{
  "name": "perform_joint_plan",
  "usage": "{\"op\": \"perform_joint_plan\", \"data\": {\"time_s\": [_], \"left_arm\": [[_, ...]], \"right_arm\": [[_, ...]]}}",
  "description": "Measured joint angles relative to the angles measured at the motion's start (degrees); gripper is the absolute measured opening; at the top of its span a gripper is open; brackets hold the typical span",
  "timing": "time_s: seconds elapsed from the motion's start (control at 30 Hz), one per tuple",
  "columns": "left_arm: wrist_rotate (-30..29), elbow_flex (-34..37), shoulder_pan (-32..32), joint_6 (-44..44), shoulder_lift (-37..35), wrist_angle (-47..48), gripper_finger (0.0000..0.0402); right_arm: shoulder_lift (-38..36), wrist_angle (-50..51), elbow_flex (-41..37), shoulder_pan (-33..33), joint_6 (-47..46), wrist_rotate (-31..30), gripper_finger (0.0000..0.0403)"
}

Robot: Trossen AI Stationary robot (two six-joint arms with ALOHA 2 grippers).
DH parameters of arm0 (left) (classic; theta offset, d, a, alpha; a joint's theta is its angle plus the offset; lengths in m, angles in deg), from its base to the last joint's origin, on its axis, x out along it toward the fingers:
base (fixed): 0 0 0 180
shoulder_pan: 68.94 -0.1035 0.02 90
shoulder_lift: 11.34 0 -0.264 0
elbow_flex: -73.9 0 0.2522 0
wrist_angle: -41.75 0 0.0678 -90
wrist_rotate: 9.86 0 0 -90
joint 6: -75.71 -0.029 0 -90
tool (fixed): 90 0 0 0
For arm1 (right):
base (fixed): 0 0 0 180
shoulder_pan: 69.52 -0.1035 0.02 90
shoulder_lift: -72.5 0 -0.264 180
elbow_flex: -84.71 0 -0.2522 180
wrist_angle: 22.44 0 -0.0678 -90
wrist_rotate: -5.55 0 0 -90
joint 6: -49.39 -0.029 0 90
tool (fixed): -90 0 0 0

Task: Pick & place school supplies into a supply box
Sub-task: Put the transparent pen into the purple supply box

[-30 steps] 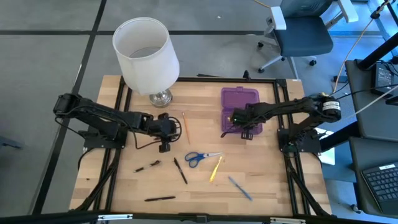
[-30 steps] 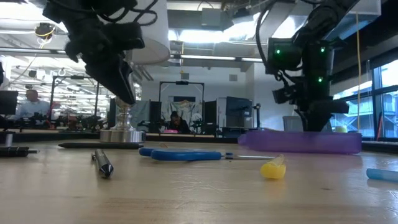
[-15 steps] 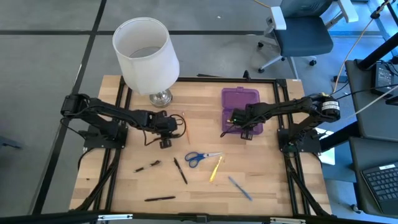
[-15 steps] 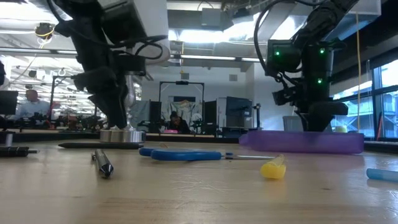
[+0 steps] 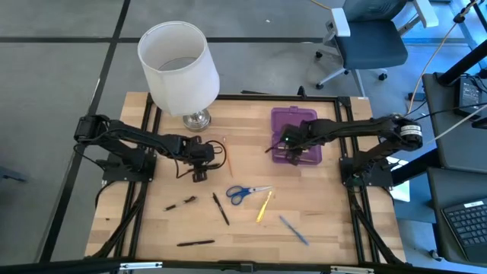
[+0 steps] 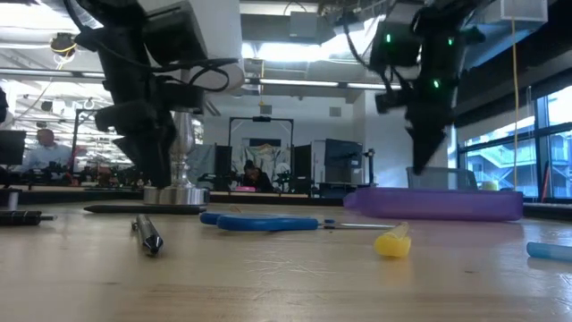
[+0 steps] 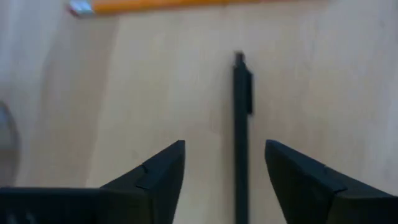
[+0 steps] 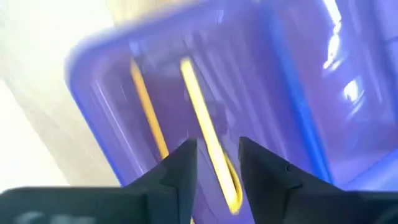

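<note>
Pens and pencils are mostly left out on the table (image 5: pixel 152 228). Over the last second the left gripper (image 7: pixel 224 180) has been lowered and spread wide around a black pen (image 7: pixel 240 124), an orange pencil (image 7: pixel 186 5) just beyond it. Scissors (image 5: pixel 245 192) lie mid-table. Further right, a yellow pencil (image 8: pixel 205 137) has been dropped in the purple box (image 5: pixel 295 133); the right gripper (image 8: pixel 217 171), parted and empty, has been lifted. A lamp (image 5: pixel 179 65) crowds the back.

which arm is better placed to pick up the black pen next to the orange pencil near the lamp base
The left. The left gripper hangs open right over the black pen, a finger on each side, beside the orange pencil. The right gripper is far off over the purple box.
</note>
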Motion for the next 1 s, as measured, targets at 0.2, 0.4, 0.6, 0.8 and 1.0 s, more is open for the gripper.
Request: {"op": "perform_joint_plan", "data": {"time_s": [0.2, 0.4, 0.6, 0.8, 1.0], "left_arm": [[13.05, 0.0, 0.11, 6.21, -0.03, 4.79, 0.0241], [28.14, 0.0, 2.17, 14.58, -1.38, 7.98, 0.0238], [21.36, 0.0, 10.19, 18.79, -1.38, 7.73, 0.0238], [14.11, 0.0, 19.06, 26.8, -1.33, 7.45, 0.0238], [7.57, -0.02, 26.25, 32.4, -1.25, 4.08, 0.0238]], "right_arm": [[-5.24, -5.51, 0.14, -3.4, 0.01, 0.06, 0.0122], [-6.35, -5.81, 0.16, -4.64, -0.02, -2.6, 0.0122], [-6.19, -7.05, -1.31, -4.62, -0.69, -2.79, 0.0122], [-6.19, -7.0, -1.39, -4.62, -1.66, -2.8, 0.0122], [-6.19, -7.1, -1.39, -4.62, -2.71, -2.8, 0.0122]]}}
